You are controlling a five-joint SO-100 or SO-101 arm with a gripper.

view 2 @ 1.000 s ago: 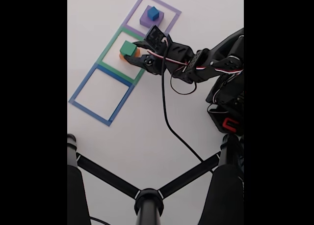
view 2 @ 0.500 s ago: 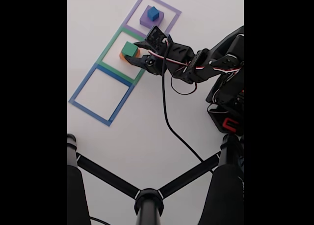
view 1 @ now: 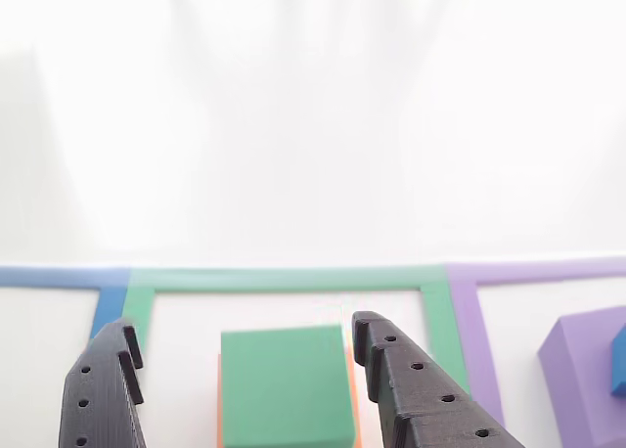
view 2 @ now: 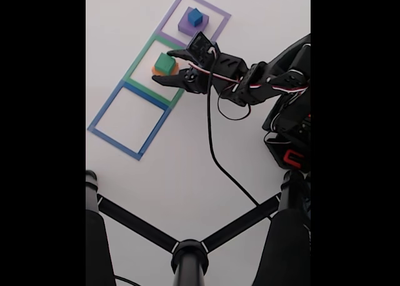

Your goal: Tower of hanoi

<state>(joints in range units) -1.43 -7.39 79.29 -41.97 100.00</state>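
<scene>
Fingers (view 1: 240, 384) of the arm stand spread on either side of the green block (view 1: 285, 386), one at the lower left of the other view and one just right of the block, with a pale gap showing on both flanks. They pinch nothing. That straddle reads as the end of a release.

The green block sits on top of the orange block (view 2: 172, 69), whose edge peeks out as a thin strip beside and below it. Both lie inside the green taped outline (view 2: 139, 62), the middle square of three in the upper left of the fixed view. Smaller on larger is the rule of the puzzle, so this stacking looks deliberate.

In the purple taped outline (view 2: 167, 20), at the top of that view, the small blue cube (view 2: 195, 15) rests on the purple block (view 2: 185, 26), again small on large. The blue taped outline (view 2: 103, 114), lower and to the left, holds no block.

The white counter (view 2: 187, 161) carries all of it. Whether the fingers touch the counter or hang a little above it is hard to judge from these angles. The gripper's cable (view 2: 212, 142) trails down the counter, well away from the blocks.
</scene>
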